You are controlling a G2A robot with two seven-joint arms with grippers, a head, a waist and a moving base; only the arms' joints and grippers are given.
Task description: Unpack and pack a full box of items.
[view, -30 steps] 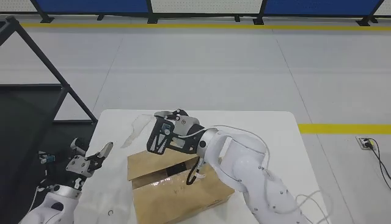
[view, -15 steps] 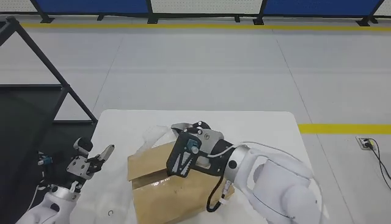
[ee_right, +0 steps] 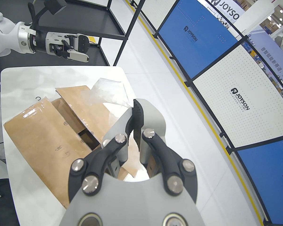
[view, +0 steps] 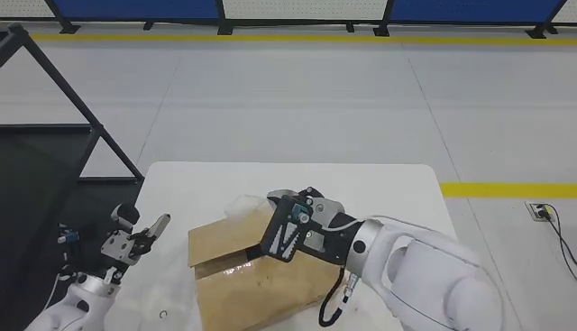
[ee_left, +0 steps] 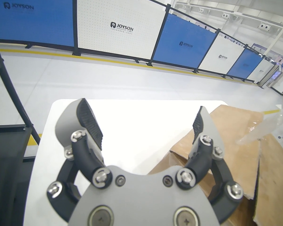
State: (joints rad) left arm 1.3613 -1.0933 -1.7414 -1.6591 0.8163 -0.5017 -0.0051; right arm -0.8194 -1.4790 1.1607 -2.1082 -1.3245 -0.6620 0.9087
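Box: we list one brown corrugated cardboard carton, rectangular and sharp-edged. It rests on the counter. Glossy clear tape runs along its top. One flap is raised, leaving a narrow dark slot into the inside.

Plastic sheet: thin, clear, crinkled film that catches the light. We find it draped over the raised flap at the box's far corner, with one end spilling past the box's edge.

Right claw: two grey metal fingers with black ribbed pads, hinged on black links. We find them pressed together on an edge of the plastic sheet, above the box's open flap.

Left claw: same build as the right. Its fingers are spread wide with nothing between them. It hangs off the box's left side, apart from the cardboard, near the counter's edge.

Counter: white, smooth and flat with rounded corners. It lies directly under the box, with bare surface showing beyond the box on its far side.

Rack: black metal frame with slanted struts and flat dark shelves. We place it on the floor to the left of the box, past the left claw.
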